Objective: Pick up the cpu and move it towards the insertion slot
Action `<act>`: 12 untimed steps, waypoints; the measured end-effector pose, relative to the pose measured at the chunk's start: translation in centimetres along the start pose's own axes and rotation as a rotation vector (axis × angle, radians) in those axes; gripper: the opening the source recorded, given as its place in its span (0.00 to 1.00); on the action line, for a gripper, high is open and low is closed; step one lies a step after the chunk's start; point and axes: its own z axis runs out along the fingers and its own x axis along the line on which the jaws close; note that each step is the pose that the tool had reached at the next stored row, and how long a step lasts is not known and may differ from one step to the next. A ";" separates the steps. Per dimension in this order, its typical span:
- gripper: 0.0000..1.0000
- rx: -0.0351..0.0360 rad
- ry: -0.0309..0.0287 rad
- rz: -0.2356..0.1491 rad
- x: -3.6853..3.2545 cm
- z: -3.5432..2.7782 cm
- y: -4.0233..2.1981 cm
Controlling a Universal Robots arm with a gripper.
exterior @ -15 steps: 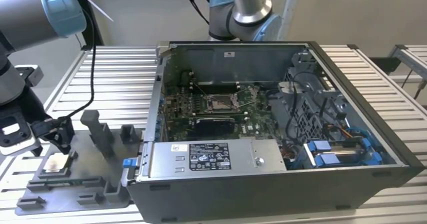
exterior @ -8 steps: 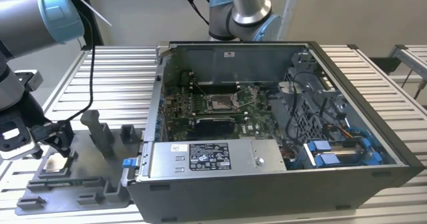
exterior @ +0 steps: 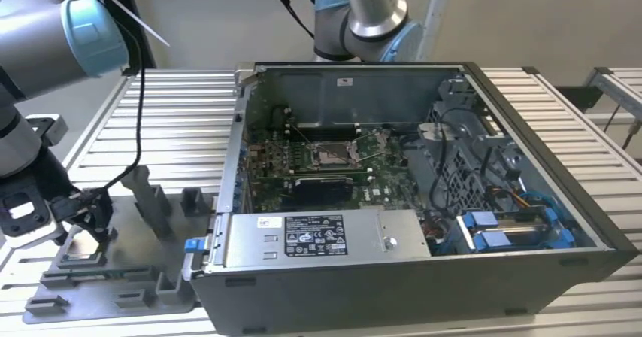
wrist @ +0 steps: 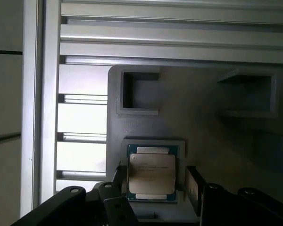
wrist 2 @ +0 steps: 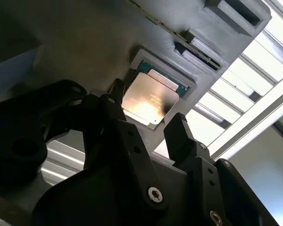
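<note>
On slatted aluminium table (exterior: pixel 171 119), pale wall (exterior: pixel 522 21) behind: grey tray (exterior: pixel 131 277) beside open computer case (exterior: pixel 401 277). Within tray recess, cpu (wrist: pixel 151 172) lies flat, silver face up. Over tray, gripper (wrist 2: pixel 147 104), fingers spread, straddles cpu. Inside case, insertion slot (exterior: pixel 331 154), well apart from tray.

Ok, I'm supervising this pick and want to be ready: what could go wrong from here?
The open gripper straddles the cpu in its tray recess; uneven closing could tilt or jam it. The insertion slot sits deep in the case, whose walls and cables could snag the arm.
</note>
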 end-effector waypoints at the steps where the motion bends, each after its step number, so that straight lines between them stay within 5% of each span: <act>1: 1.00 0.0001 0.0002 0.000 0.01 0.14 -0.04; 12: 1.00 0.0000 0.0000 0.000 0.24 0.98 -0.29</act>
